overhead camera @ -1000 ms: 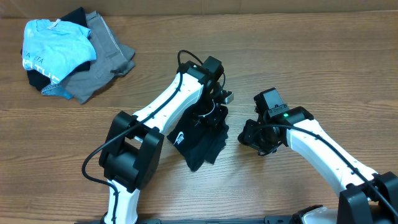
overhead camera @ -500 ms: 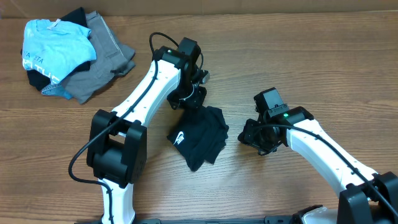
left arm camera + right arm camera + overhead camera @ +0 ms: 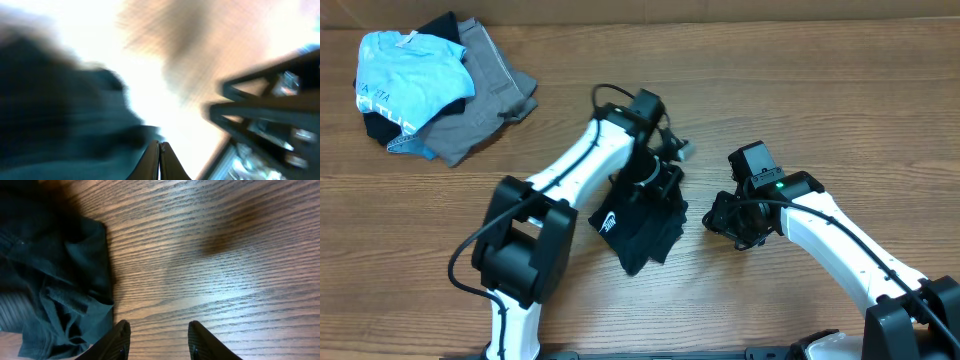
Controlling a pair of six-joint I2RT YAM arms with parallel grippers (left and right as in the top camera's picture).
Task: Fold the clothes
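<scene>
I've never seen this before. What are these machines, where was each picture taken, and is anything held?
Two robot arms work at a wooden table, each ending in a two-finger pincer. The wide picture looks down from above; the other two come from cameras on the wrists. A crumpled black cotton T-shirt, white logo showing, lies mid-table. In the far corner sits a pile with a light-blue shirt and a grey garment. The right pincer is open over bare wood beside the T-shirt, holding nothing. The left pincer looks shut above the T-shirt; its picture is too blurred to show any grip.
</scene>
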